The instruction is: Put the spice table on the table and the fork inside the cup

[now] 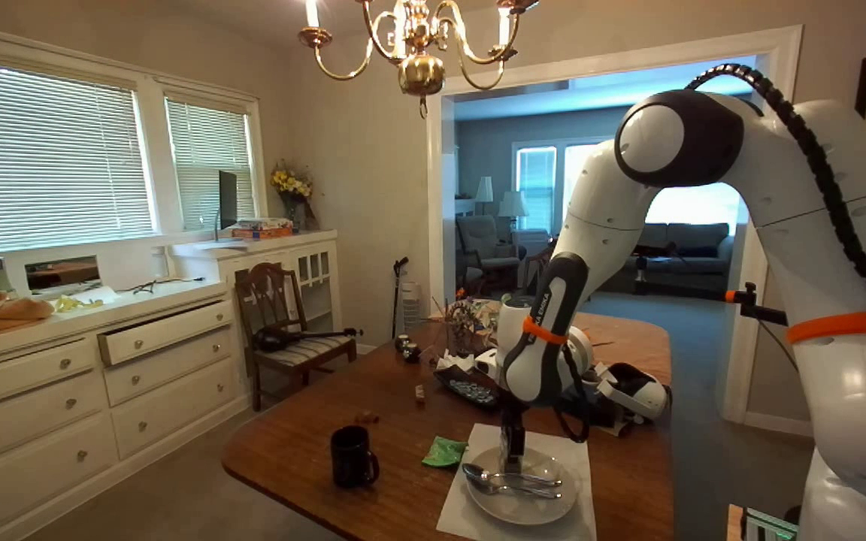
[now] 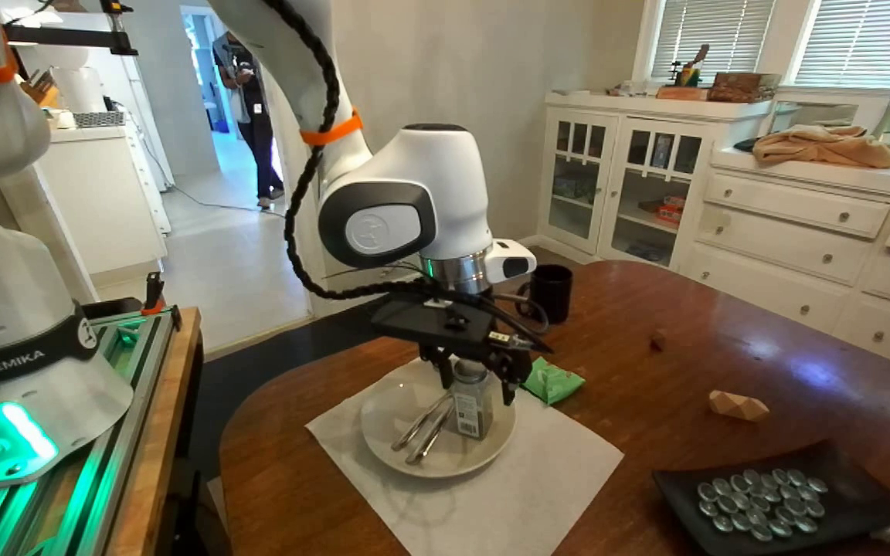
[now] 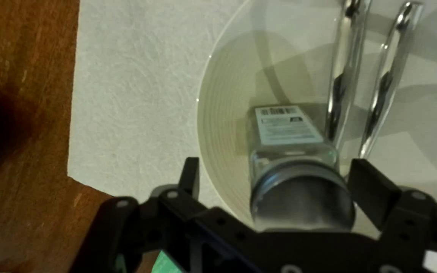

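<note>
Jaws: apart | Spice jar: on plate, between them, nearer the jaw towards the plate's middle | Long axis: upright

In an exterior view, from the white plate, the mug at one o'clock is black, the packet at two green; the table is streaky brown. The jar carries black barcode stripes on white.
</note>
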{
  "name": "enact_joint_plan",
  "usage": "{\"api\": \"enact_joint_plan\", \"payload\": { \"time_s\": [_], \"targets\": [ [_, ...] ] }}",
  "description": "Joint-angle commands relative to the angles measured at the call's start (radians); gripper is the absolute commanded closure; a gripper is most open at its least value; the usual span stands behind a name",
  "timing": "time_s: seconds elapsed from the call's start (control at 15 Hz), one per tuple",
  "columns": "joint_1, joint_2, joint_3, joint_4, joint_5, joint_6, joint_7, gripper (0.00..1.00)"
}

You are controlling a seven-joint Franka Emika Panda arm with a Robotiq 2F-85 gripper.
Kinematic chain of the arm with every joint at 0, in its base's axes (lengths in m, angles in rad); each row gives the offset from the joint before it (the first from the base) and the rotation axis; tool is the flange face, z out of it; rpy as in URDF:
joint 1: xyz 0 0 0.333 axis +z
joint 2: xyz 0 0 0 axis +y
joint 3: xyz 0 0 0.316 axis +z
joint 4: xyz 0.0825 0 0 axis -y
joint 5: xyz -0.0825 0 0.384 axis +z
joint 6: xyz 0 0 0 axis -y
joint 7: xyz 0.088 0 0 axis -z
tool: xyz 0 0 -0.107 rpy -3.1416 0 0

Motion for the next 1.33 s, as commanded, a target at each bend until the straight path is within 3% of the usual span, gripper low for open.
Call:
{"api": "enact_joint_plan", "payload": {
  "time_s": [0.0,0.13,0.47,0.8,1.27],
  "targets": [
    [0.023,-0.033,-0.047,-0.048,-0.069,0.012,0.052,0.25],
    [0.014,-0.033,-0.042,-0.054,-0.08,0.022,0.053,0.32],
    [0.018,-0.028,-0.042,-0.052,-0.102,0.025,0.052,0.74],
    [0.017,-0.066,-0.041,-0.07,-0.09,0.035,0.076,0.75],
    [-0.119,-0.168,0.028,-0.082,0.03,0.073,0.166,0.75]
  ]
}}
